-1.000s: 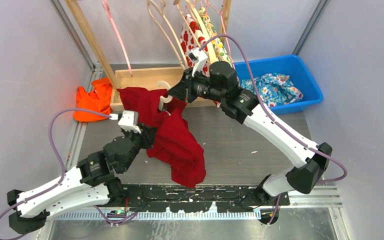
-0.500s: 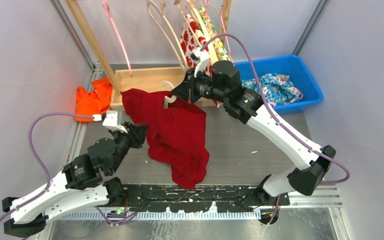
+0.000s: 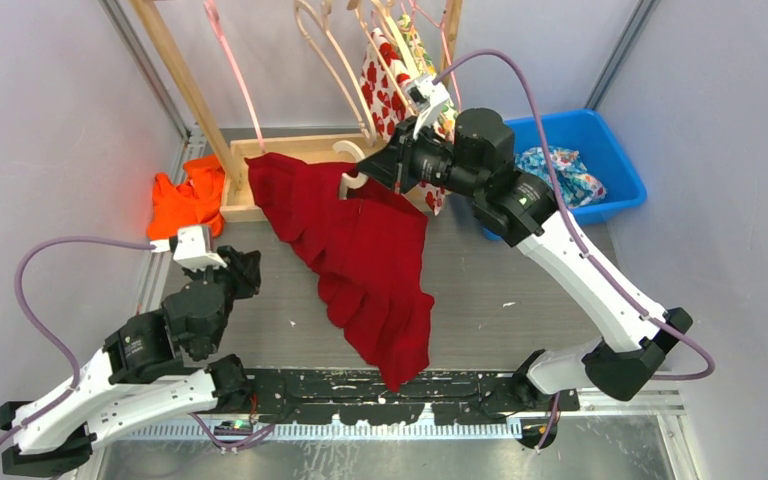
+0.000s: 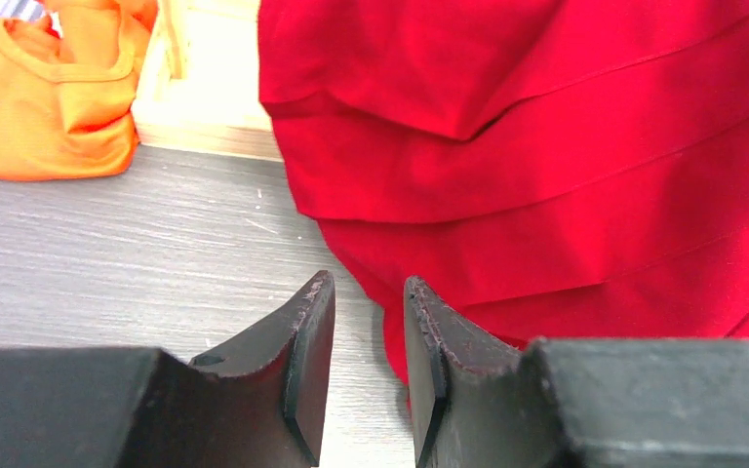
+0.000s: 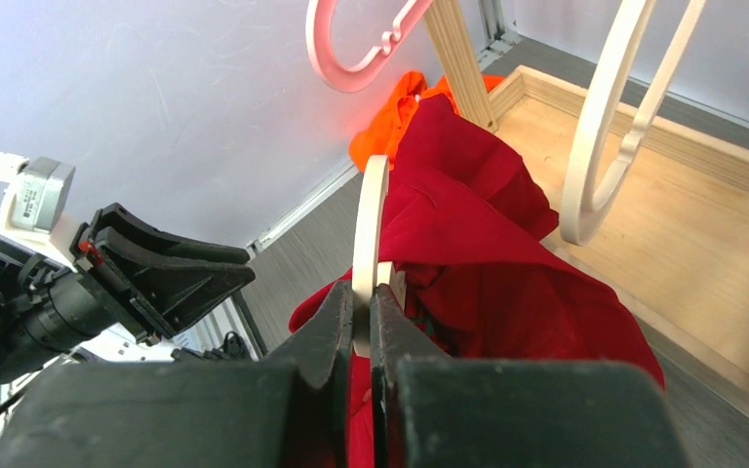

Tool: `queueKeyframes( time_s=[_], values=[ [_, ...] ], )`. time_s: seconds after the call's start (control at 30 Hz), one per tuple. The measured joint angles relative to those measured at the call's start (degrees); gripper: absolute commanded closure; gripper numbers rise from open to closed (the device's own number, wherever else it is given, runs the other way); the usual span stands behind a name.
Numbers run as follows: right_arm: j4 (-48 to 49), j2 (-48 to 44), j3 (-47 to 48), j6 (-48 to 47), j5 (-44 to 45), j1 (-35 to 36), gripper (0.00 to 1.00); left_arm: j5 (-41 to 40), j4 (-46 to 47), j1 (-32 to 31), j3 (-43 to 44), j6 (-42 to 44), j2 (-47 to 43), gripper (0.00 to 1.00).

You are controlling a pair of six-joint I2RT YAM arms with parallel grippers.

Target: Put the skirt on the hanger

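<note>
The red skirt (image 3: 370, 250) hangs spread out from a cream hanger (image 3: 348, 180), its lower end trailing on the table. My right gripper (image 3: 375, 170) is shut on the neck of that hanger (image 5: 371, 224), with the skirt (image 5: 488, 253) draped just below its fingers. My left gripper (image 3: 245, 265) sits low to the left of the skirt, apart from it. In the left wrist view this gripper (image 4: 369, 292) is open with only bare table between its fingers, and the skirt's edge (image 4: 566, 146) lies just ahead and to the right.
An orange garment (image 3: 185, 205) lies at the left by the wooden rack base (image 3: 290, 150). Cream hangers (image 3: 330, 50), a pink hanger (image 3: 230, 50) and a red-flowered garment (image 3: 380, 80) hang on the rack. A blue bin (image 3: 585, 125) with floral cloth stands at the back right.
My left gripper let go of the skirt and drew back to the left. The right gripper raised the hanger up and to the right, and the skirt now hangs unfolded.
</note>
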Motion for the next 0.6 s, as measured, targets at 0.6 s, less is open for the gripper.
queueKeyframes(
  time_s=[0.6],
  values=[
    [-9.0, -2.6, 7.7, -0.8, 1.3, -0.6, 0.99, 0.7, -8.1, 0.0, 8.1, -2.8, 6.4, 0.59]
  ],
)
